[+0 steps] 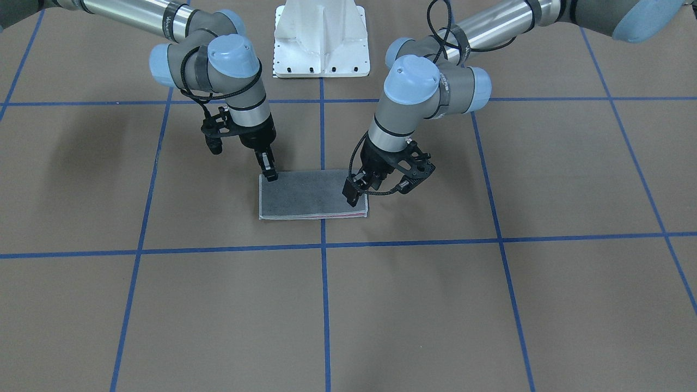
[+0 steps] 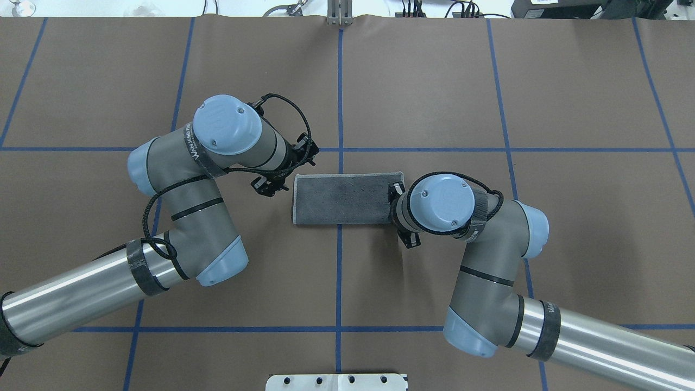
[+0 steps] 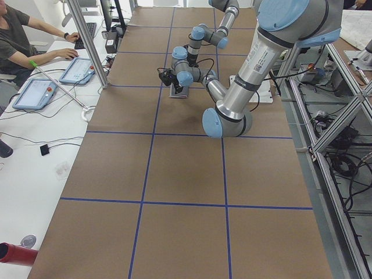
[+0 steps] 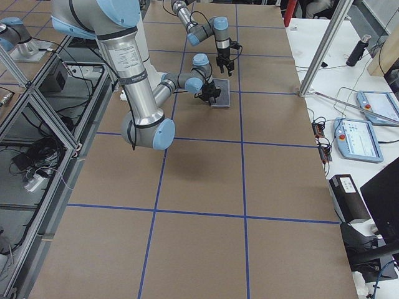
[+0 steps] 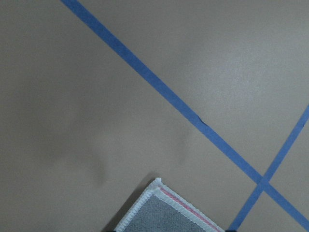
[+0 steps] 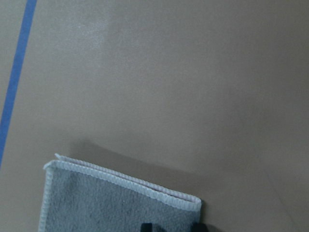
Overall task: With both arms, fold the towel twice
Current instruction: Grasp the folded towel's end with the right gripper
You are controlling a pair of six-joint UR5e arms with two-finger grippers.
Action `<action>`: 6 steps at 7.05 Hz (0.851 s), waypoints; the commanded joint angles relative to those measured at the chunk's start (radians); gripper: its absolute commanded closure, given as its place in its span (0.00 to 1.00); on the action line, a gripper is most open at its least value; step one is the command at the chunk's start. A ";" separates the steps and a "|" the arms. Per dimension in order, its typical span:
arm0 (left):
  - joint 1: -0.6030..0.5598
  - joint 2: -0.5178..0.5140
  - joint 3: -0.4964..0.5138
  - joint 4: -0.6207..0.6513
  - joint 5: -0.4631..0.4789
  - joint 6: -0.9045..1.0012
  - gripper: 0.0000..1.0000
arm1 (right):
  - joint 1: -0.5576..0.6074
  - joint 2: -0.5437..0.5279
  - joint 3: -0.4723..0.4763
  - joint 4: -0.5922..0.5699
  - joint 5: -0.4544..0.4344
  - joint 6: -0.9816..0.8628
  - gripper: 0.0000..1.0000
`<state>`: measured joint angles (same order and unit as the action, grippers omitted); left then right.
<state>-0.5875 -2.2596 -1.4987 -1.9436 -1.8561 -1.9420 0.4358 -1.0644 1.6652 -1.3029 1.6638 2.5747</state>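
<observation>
The towel [image 1: 313, 193], a folded dark grey rectangle with a pink-red sliver along one edge, lies mid-table; the right gripper [image 1: 270, 176] has its fingers parted, while the left gripper [image 1: 353, 199] is wide open.

Both arms reach inward, elbows bent, forearms low.

Left arm [image 2: 179, 217]: wrist tilted, left pincer [image 1: 353, 197] angled down and inward. Its jaw gap is wide.

Right arm [image 2: 488, 271]: wrist near vertical, right pincer [image 1: 270, 175] pointing straight down. In the wrist view, its two fingertips [image 6: 145, 226] stand apart.
</observation>
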 commanded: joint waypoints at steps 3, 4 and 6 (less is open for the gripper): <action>0.000 -0.002 -0.002 0.000 0.000 -0.003 0.20 | -0.009 -0.003 0.019 -0.001 -0.001 -0.005 1.00; 0.000 -0.003 -0.003 0.000 0.000 -0.005 0.20 | -0.028 -0.014 0.060 -0.004 0.004 -0.004 1.00; 0.002 -0.008 -0.014 0.000 -0.002 -0.006 0.20 | -0.095 -0.043 0.149 -0.019 0.028 0.008 1.00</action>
<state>-0.5870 -2.2649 -1.5057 -1.9435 -1.8572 -1.9468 0.3814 -1.0891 1.7640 -1.3157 1.6764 2.5752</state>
